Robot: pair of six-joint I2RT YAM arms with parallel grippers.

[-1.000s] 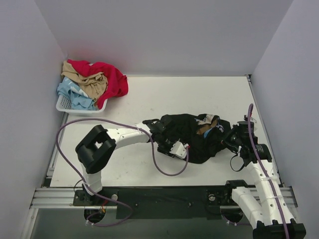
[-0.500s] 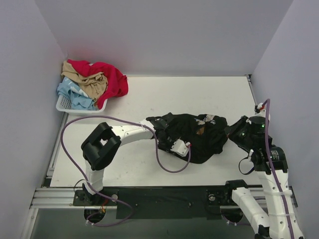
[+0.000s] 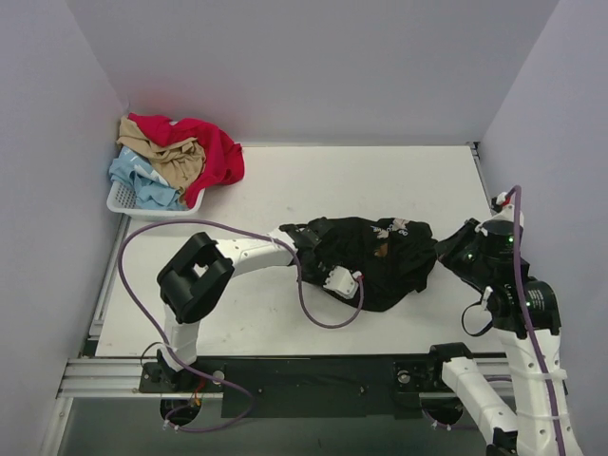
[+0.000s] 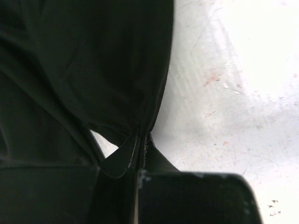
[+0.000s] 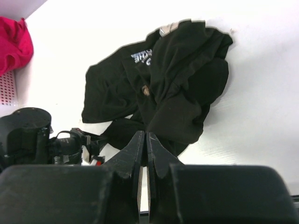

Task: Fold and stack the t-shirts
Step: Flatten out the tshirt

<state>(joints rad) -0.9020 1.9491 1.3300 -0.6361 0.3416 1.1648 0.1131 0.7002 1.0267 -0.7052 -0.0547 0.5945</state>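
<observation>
Left end effector (image 4: pixel 142 140) pinched shut on the black t-shirt (image 3: pixel 380 261) at its 9 o'clock edge; my right end effector (image 5: pixel 144 136) closed on it at 3 o'clock.

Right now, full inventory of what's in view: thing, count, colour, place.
black shirt: 1, black with pale print, crumpled mid-table between the arms
red shirt: 1, red, on the basket pile, spilling over its right side
tan shirt: 1, tan, middle of the pile
blue shirt: 1, pale blue, left front of the pile
basket: 1, white lattice, far-left table corner
table: 1, white
cables: 2, purple, one along each arm
left arm: 1, white and black, reaching to the shirt's left end
right arm: 1, white and black, raised at the shirt's right end
left fingers: black, shut on black shirt edge
right fingers: black, shut on black shirt edge
</observation>
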